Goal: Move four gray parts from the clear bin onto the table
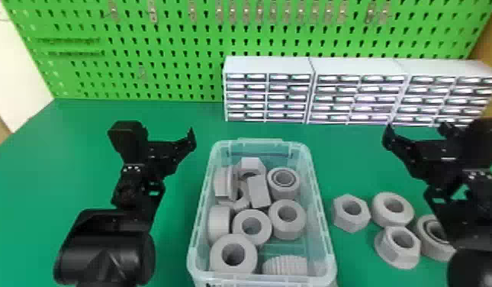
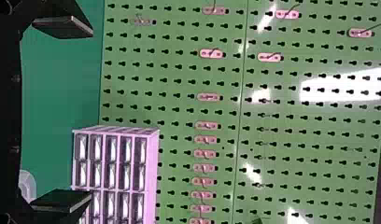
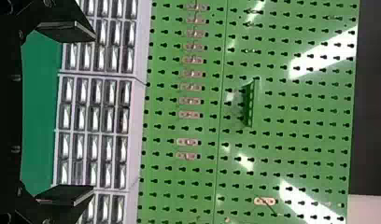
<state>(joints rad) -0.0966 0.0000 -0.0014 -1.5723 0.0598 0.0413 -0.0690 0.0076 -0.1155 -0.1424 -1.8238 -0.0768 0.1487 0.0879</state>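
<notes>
Gray parts, location: head view. Several lie inside the clear bin (image 1: 320, 206), which stands on the tabletop (image 1: 172, 198) between my two end effectors, nearer my body than their fingertips. Four more rest on the tabletop, ahead of the arm section that carries my right end effector (image 1: 435, 135) and on its bin side: a hex nut (image 1: 358, 222), a thick ring (image 1: 378, 213), a flanged nut (image 1: 388, 252) and a stepped ring (image 1: 428, 242), the last partly hidden by that arm. My left end effector (image 1: 157, 137) is on the bin's other side, above the tabletop. Drawer cabinets (image 1: 267, 65) stand beyond the bin, in front of a green pegboard (image 1: 157, 86).

Left wrist view: the fingers (image 2: 62, 200) of my left end effector are spread wide apart; the pegboard lies beyond them.

Right wrist view: the fingers (image 3: 62, 193) of my right end effector are likewise spread, with the cabinets and pegboard beyond their tips.
</notes>
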